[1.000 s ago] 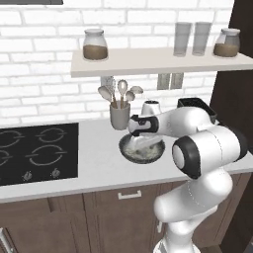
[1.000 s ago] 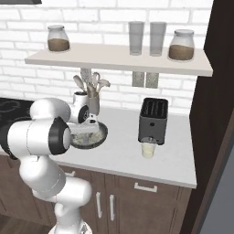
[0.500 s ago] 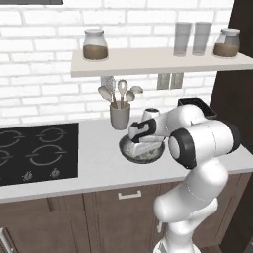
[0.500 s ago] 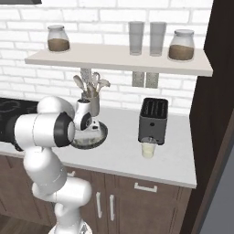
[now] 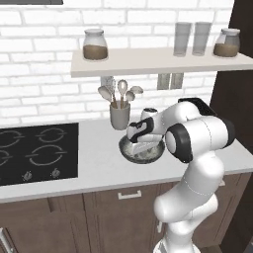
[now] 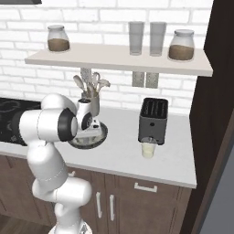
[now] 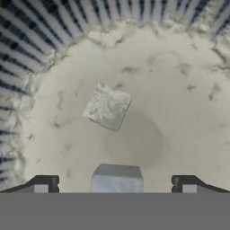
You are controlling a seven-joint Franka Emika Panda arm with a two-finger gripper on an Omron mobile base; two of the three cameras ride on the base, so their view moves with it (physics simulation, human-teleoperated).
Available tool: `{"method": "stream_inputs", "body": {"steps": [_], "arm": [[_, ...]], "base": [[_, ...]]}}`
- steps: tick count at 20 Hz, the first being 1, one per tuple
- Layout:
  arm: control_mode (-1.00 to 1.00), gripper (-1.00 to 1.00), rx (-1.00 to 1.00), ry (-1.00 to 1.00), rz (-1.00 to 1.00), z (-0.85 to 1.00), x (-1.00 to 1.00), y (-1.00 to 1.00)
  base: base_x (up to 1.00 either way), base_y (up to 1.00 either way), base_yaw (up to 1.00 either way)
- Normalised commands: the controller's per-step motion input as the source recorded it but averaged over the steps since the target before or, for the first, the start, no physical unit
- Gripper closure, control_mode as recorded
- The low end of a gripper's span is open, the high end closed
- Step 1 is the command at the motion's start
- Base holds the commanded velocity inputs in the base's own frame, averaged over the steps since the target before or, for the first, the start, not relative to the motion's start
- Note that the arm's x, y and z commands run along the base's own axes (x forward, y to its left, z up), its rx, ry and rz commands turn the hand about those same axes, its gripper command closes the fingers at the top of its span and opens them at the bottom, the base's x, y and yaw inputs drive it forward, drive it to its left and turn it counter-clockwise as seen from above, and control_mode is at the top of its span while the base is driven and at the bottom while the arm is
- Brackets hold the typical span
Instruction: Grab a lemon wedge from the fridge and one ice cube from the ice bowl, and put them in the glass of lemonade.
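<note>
Looking down from the hand, the gripper (image 7: 115, 184) hangs with its jaws spread wide over the ice bowl (image 7: 40, 58), one ice cube (image 7: 116, 179) between the fingertips, another (image 7: 107, 106) beyond. Base views show the glass of lemonade (image 6: 147, 149) before the toaster (image 6: 153, 119) on the grey counter (image 6: 128, 155), the arm bent down over the bowl.

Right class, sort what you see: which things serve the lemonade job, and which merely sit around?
Job:
- ice bowl
- ice cubes in it
- glass of lemonade
- open tool over the bowl

Sitting around:
- toaster
- utensil cup
- hob
- shelf jars
- tall glasses
</note>
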Motion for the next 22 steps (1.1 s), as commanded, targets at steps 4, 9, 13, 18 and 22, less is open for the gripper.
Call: {"method": "stream_inputs", "body": {"steps": [4,9,13,18,22], "arm": [[-1.00,-1.00,0.00,0.00,0.00,-0.06,0.02,0.00],[-1.00,-1.00,0.00,0.00,0.00,-0.23,0.00,0.00],[-1.00,-1.00,0.00,0.00,0.00,-0.13,0.00,0.00],[-1.00,-1.00,0.00,0.00,0.00,0.00,-0.03,0.00],[-1.00,-1.00,0.00,0.00,0.00,0.00,0.00,-0.01]], "base": [[0.00,0.00,0.00],[0.00,0.00,0.00],[0.00,0.00,0.00],[0.00,0.00,0.00],[0.00,0.00,0.00]]}}
